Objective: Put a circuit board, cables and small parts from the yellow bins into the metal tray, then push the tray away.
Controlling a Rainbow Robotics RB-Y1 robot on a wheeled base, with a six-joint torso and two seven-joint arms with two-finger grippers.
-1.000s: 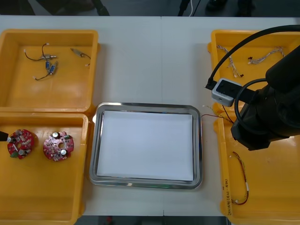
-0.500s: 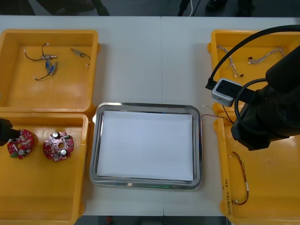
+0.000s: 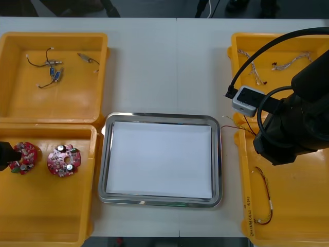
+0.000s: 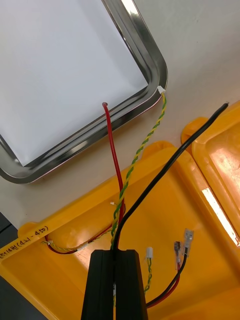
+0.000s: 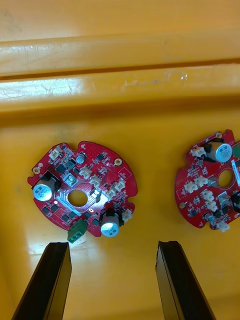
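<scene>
Your left gripper (image 5: 114, 245), fingers (image 5: 55, 280) spread, hung over the round red circuit board (image 5: 82, 195) in the near-left yellow plastic bin (image 5: 120, 285). You needed to centre the board between them before lowering. Your right gripper (image 4: 121, 252) pinched thin cables (image 4: 114, 155) near the shiny metal tray (image 4: 154, 60).

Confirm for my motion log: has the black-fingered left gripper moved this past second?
Yes: left gripper slid in from the front view's left edge toward the nearest round red circuit board.
</scene>
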